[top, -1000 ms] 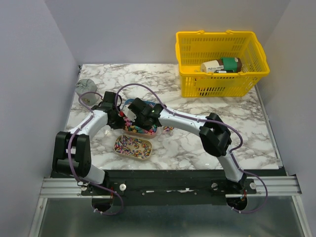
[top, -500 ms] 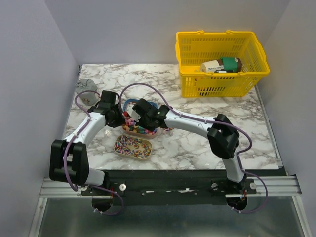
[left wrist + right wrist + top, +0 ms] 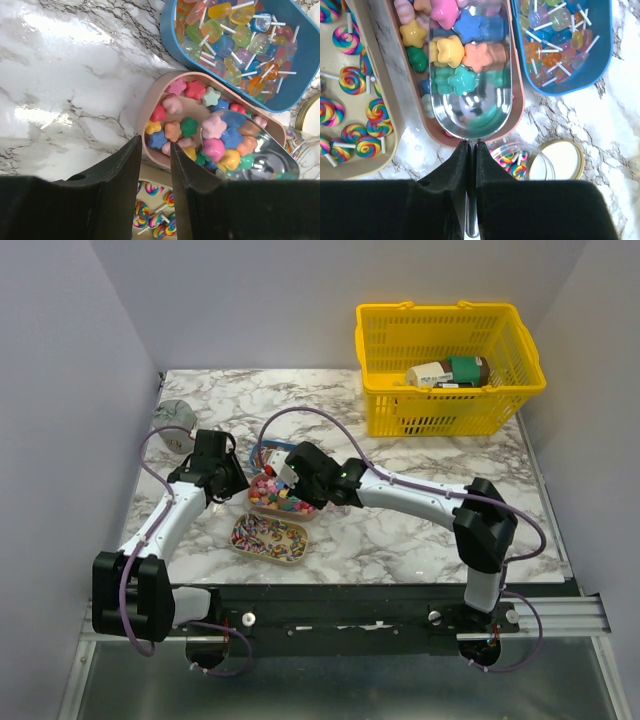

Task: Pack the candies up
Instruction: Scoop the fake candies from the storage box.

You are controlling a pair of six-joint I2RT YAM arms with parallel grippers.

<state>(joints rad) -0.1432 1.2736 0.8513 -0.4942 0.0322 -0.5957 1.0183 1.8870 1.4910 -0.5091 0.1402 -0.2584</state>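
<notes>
The candies fill three trays. Star-shaped sweets [image 3: 192,127] lie in the pink tray [image 3: 145,115], clear lollipops [image 3: 555,30] in the blue tray [image 3: 602,45], swirl lollipops [image 3: 352,80] in the beige tray [image 3: 395,135]. My right gripper [image 3: 471,145] is shut on the handle of the silver scoop [image 3: 470,100]. The scoop's bowl is held over the pink tray with several star sweets [image 3: 455,55] in it. My left gripper [image 3: 155,145] is open, its fingers raised above the left end of the pink tray's rim. From above, both grippers [image 3: 232,483] [image 3: 295,480] flank that tray [image 3: 283,502].
A small glass jar [image 3: 520,160] holding a few swirl lollipops stands by the pink tray, its gold lid [image 3: 555,160] flat beside it. A yellow basket [image 3: 450,365] with boxes is at the back right. A grey object [image 3: 175,412] sits at the back left corner.
My left gripper's jaws have widened and the left arm has risen. The right gripper has moved right and up with the scoop over the pink tray.
</notes>
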